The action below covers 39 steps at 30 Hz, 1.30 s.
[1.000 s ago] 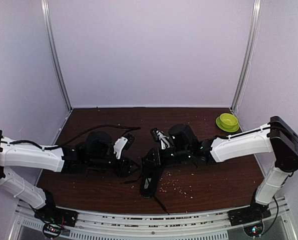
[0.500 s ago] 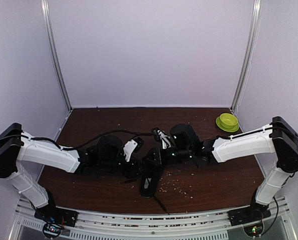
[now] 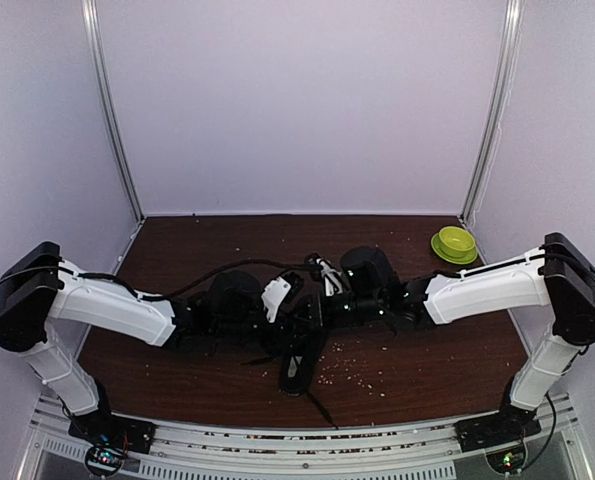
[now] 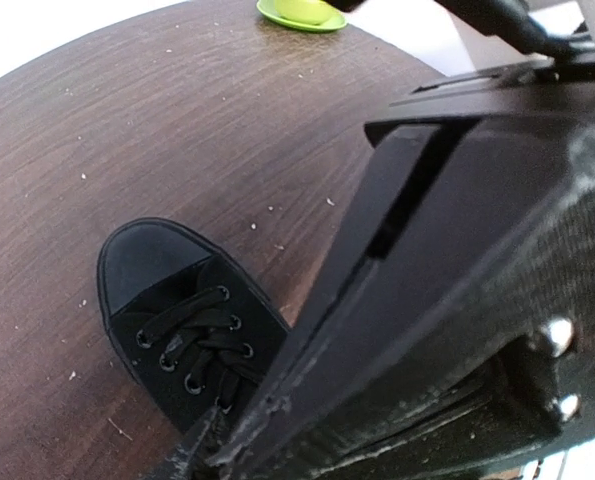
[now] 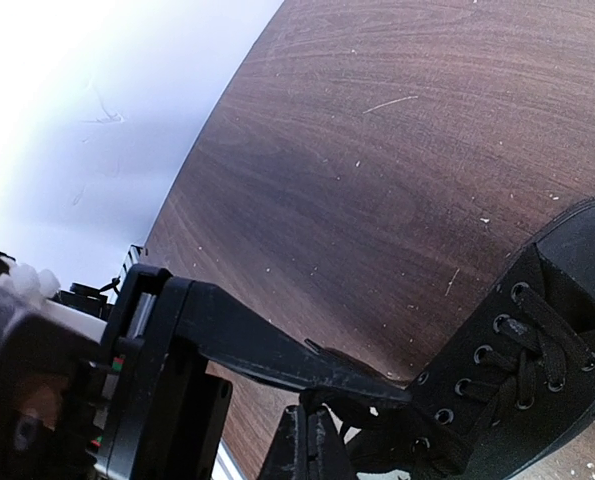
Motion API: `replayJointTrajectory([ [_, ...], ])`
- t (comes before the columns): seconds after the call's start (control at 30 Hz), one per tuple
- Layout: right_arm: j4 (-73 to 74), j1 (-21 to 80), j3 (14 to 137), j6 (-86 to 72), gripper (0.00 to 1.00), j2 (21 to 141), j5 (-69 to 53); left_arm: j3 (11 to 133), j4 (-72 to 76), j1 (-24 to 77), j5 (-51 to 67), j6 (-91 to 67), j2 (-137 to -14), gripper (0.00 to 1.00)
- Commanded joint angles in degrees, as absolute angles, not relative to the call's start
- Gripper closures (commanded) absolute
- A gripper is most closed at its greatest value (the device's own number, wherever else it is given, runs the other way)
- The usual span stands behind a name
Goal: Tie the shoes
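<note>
The left arm [image 3: 117, 310] has swung in from the left side of the table; its black elbow block [image 3: 22, 305], a second ago tucked low at the far left, now stands higher and further in; the white wrist cover [image 3: 276, 296] has travelled rightward; the left gripper [image 3: 301, 315], which sat short of the shoe [image 3: 297, 365], now reaches its laced top, close by the right arm's wrist [image 3: 367, 275]; the black cable [image 3: 227, 268] arches further right too.

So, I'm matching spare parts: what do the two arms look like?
Both the left arm and right arm have white shells between black joints, black wrist ends and black jaws. A thin black cable runs along each.
</note>
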<state>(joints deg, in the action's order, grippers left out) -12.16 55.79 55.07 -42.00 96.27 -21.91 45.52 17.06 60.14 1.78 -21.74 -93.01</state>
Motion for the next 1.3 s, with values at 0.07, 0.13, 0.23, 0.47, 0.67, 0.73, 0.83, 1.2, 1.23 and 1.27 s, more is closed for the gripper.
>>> replayJointTrajectory([
  [0.07,-12.70,55.60,54.56,-42.49,1.00,94.31,-20.68,47.02,20.80,60.21,-2.37,-22.88,-93.63,0.64],
  [0.13,-12.74,55.57,54.37,-42.45,1.00,94.16,-20.43,46.82,20.33,60.29,-3.40,-23.64,-93.58,0.76],
  [0.23,-12.63,55.57,53.82,-42.30,1.00,93.72,-19.65,46.23,20.05,60.29,-4.31,-24.55,-93.35,0.88],
  [0.47,-9.50,55.69,50.63,-40.10,0.55,87.83,-15.46,45.11,20.39,60.29,-5.45,-26.35,-92.92,1.00],
  [0.67,-11.12,57.32,41.50,-41.01,0.50,80.81,-11.83,44.65,20.73,60.29,-5.86,-28.02,-93.11,1.00],
  [0.73,-10.94,59.12,40.16,-41.21,0.53,80.77,-10.87,44.71,20.74,60.35,-5.54,-28.20,-93.23,1.00],
  [0.83,-9.22,62.82,41.30,-41.46,0.54,83.43,-8.73,45.03,20.28,60.34,-5.29,-28.30,-93.59,1.00],
  [1.2,-5.89,66.62,48.72,-40.15,0.69,92.88,-7.74,44.56,18.74,60.31,-6.73,-28.38,-92.74,1.00],
  [1.23,-5.28,66.63,49.18,-39.90,0.69,93.50,-8.16,44.63,18.72,60.29,-6.55,-28.33,-92.85,1.00],
  [1.27,-5.00,66.72,49.63,-39.76,0.69,94.22,-8.59,44.73,18.79,60.30,-6.35,-28.23,-92.96,1.00],
])
